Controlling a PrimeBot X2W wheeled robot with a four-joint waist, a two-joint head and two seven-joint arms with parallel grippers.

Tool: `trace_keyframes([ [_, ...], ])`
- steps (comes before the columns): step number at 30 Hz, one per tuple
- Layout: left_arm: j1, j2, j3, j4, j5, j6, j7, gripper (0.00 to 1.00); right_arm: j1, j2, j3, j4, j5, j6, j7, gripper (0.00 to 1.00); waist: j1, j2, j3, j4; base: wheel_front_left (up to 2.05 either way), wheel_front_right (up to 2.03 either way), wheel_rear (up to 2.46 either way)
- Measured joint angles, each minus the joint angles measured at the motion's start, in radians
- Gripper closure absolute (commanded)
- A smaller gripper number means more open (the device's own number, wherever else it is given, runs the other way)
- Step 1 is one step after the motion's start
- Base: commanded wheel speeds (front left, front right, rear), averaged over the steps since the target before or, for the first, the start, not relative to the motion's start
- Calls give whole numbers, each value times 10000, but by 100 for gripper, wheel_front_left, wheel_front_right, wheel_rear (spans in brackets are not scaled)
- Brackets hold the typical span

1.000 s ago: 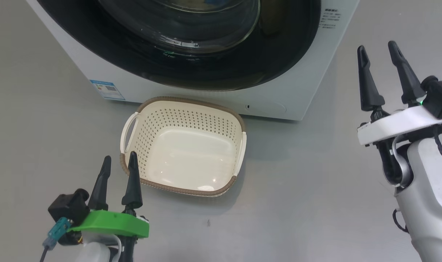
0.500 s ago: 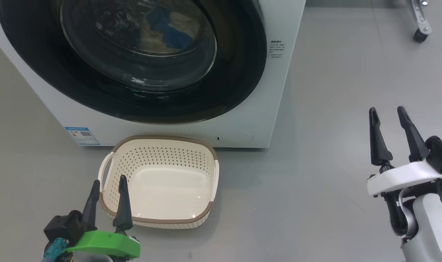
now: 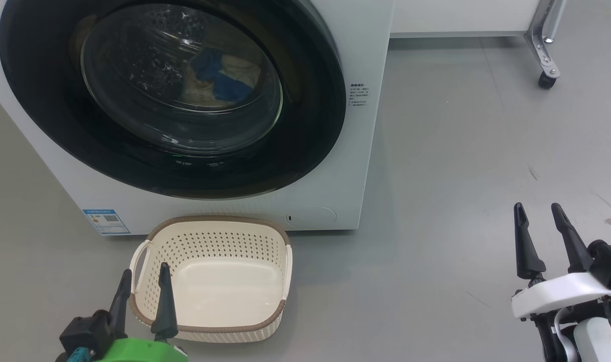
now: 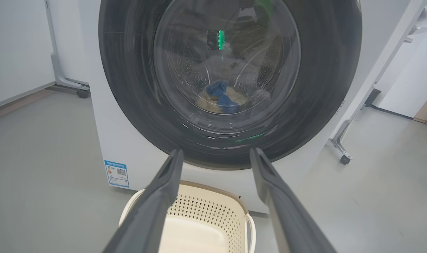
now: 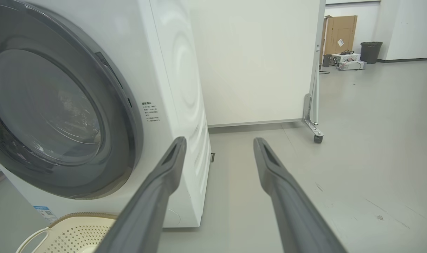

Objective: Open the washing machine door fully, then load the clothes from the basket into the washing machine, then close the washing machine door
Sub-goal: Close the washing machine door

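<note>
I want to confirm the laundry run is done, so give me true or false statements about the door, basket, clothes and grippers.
1. The washing machine door is shut. True.
2. The basket is full. False: it is empty.
3. The clothes lie inside the washing machine, behind the door. True.
4. The left gripper clamps the basket rim. False: its jaws are open and empty.
5. The right gripper is shut. False: it is open, over the floor.

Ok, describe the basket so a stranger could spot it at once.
Find the big white washing machine with the round black door. On the grey floor at its foot sits the basket: small, cream, perforated, with a brown rim, and empty.
</note>
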Motion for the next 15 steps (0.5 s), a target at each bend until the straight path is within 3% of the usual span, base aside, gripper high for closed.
trace_keyframes([
  [15, 174, 0, 228, -174, 291, 81, 0, 0, 807, 194, -347, 138, -339, 0, 0, 0, 0, 0, -159, 27, 0, 0, 0],
])
